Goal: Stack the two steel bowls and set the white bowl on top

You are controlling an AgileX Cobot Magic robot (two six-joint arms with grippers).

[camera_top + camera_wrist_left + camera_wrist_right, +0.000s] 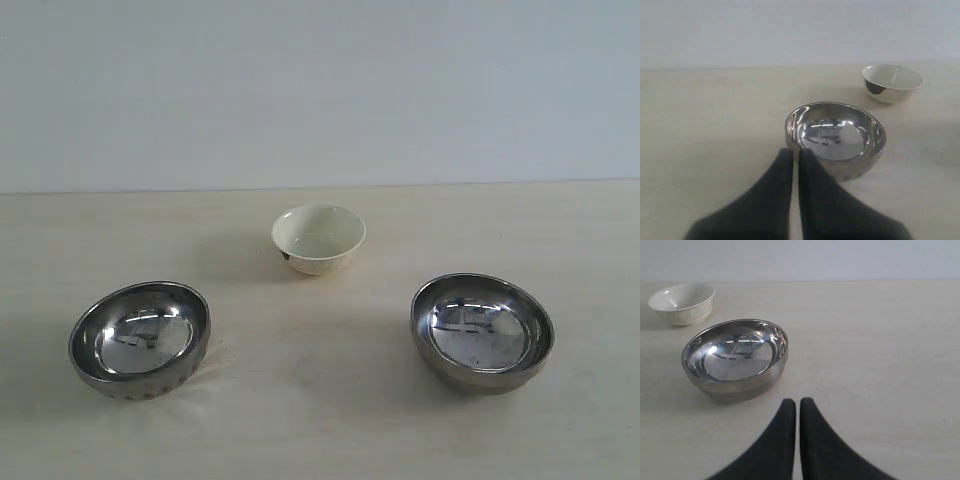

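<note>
Both hands are pressed together and hold nothing. On the left hand (795, 151) the two dark fingers lie side by side with only a thin line between them. The dimpled steel bowl (836, 137) lies directly in front of its tips. The tips come up to the near wall of this bowl, but I cannot tell if they touch it. On the right hand (797, 401) the fingers are closed in the same way. The plain steel bowl (735, 357) lies ahead of it and to one side, apart from the tips.

In the exterior view neither hand shows. There the dimpled steel bowl stands on the left of the pale counter (320, 430) and the plain steel bowl on the right, well apart. The white bowl (318, 238) stands farther back, between them.

All three bowls stand on their bases with the mouth up. They are round, so no long axis can be named.
</note>
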